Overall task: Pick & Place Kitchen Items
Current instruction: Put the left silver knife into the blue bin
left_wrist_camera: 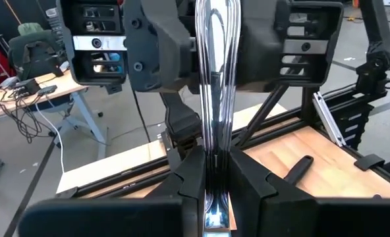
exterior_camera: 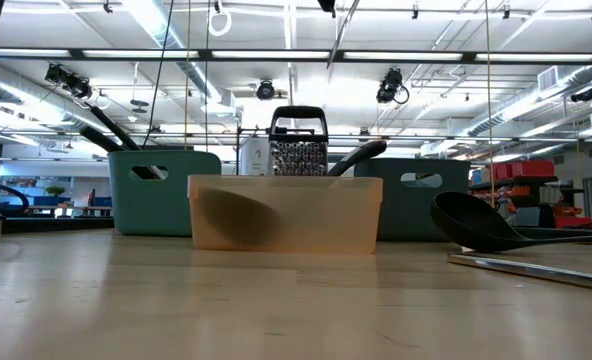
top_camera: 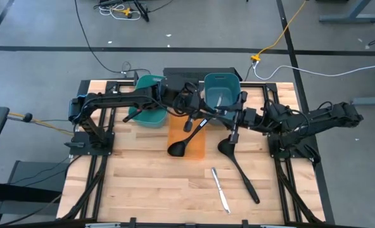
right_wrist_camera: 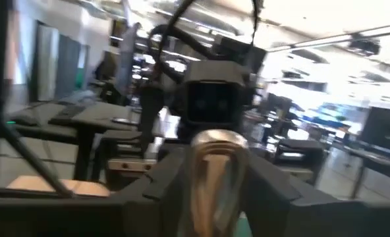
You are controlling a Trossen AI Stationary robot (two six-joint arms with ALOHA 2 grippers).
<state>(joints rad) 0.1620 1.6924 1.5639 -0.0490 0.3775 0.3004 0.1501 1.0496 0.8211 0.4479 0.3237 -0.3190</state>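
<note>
From the upper left of the overhead frame the left arm reaches across a teal plastic tub (top_camera: pixel 148 109) toward the centre, and its left gripper (left_wrist_camera: pixel 215 181) is clamped narrow on a shiny silver table utensil (left_wrist_camera: pixel 216 72), which stands upright between the fingers in the left wrist view. Just right of that, in the middle of the frame, an orange plastic tub (top_camera: pixel 186 140) sits on the wooden desk (top_camera: pixel 143 180) with a black plastic ladle (top_camera: pixel 186 140) lying tilted in it, bowl toward the lower left. Above it, a second teal plastic tub (top_camera: pixel 222 90) holds a silver piece I cannot identify. The right arm comes in from the right edge; its right gripper (right_wrist_camera: pixel 211 174) faces the left one, fingers around the silver utensil's rounded end, though I cannot tell whether they grip it. Lower right of centre, a long-handled black ladle (top_camera: pixel 238 166) and a silver table knife (top_camera: pixel 220 189) lie on the desk.
</note>
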